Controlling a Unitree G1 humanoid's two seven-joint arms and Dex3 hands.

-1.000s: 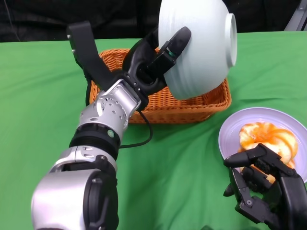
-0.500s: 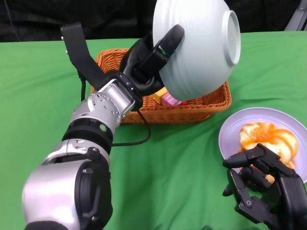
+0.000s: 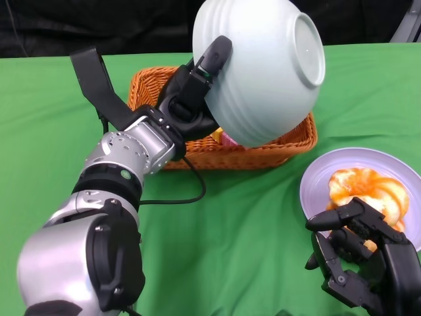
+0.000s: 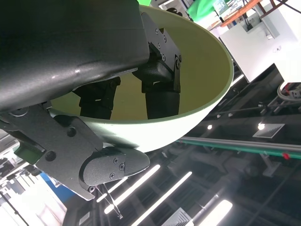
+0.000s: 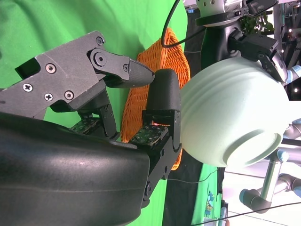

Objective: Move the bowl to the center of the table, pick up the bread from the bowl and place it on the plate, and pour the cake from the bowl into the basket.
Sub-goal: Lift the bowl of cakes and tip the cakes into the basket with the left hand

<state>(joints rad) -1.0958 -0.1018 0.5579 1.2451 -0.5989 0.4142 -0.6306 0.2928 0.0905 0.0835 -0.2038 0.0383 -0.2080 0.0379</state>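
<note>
Head view: camera looks down and forward over the green table (image 3: 263, 217), left forearm close in the foreground, basket (image 3: 289, 141) and tipped bowl (image 3: 263, 72) mid-frame. Right wrist view: sits just behind the right hand (image 5: 117, 117), turned on its side, looking across the table at the same bowl (image 5: 230, 122) and basket (image 5: 141, 94). Left wrist view: very close, looking into the bowl's (image 4: 197, 80) interior, ceiling lights behind.

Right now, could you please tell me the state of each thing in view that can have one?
bowl: lifted, tipped over above the basket
basket: on the table, something pink inside
bread: lying on the plate
plate: on the table, holding the bread
left hand: grips the bowl
right hand: holds nothing, fingers closed
</note>
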